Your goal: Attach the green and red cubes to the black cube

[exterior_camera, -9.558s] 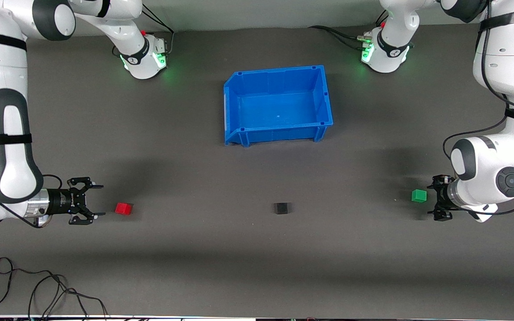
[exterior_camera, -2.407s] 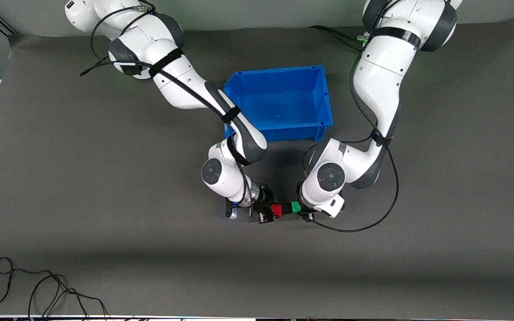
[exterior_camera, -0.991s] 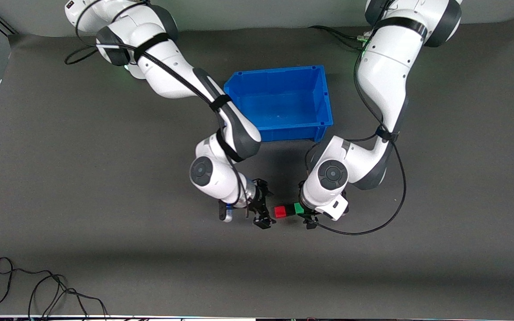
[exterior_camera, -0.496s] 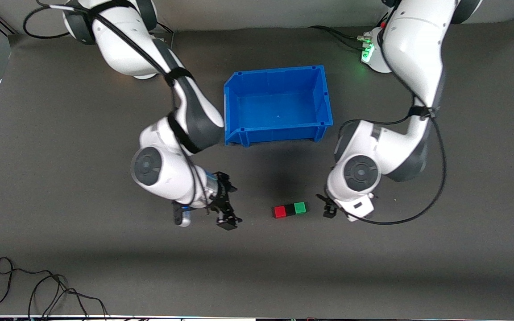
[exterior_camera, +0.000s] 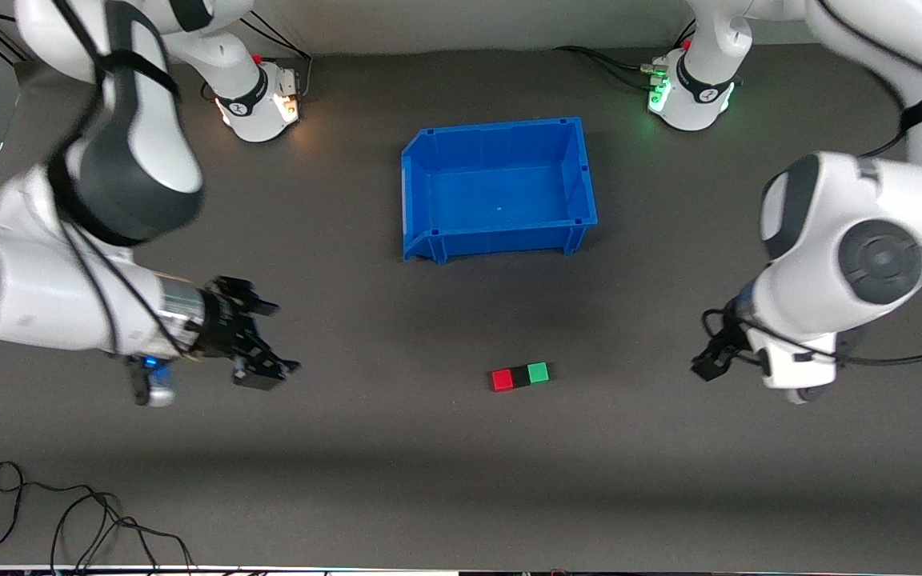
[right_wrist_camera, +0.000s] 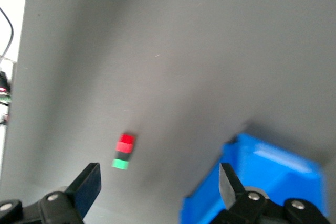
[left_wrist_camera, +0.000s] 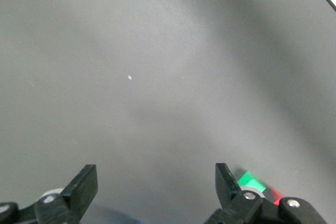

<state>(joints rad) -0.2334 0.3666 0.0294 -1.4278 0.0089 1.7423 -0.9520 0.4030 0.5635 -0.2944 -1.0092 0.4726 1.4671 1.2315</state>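
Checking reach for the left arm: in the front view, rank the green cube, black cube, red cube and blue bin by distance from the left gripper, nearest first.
From the left gripper, open over the mat at its own end:
1. green cube, the row's end toward the left arm.
2. black cube, middle of the row.
3. red cube, the row's end toward the right arm.
4. blue bin, nearer the bases.

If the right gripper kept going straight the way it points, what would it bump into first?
Probably the grey mat, well short of the small red cube, the nearest end of the joined row with the matte black cube and small green cube. The open right gripper points mostly down over bare grey mat; height is unclear.
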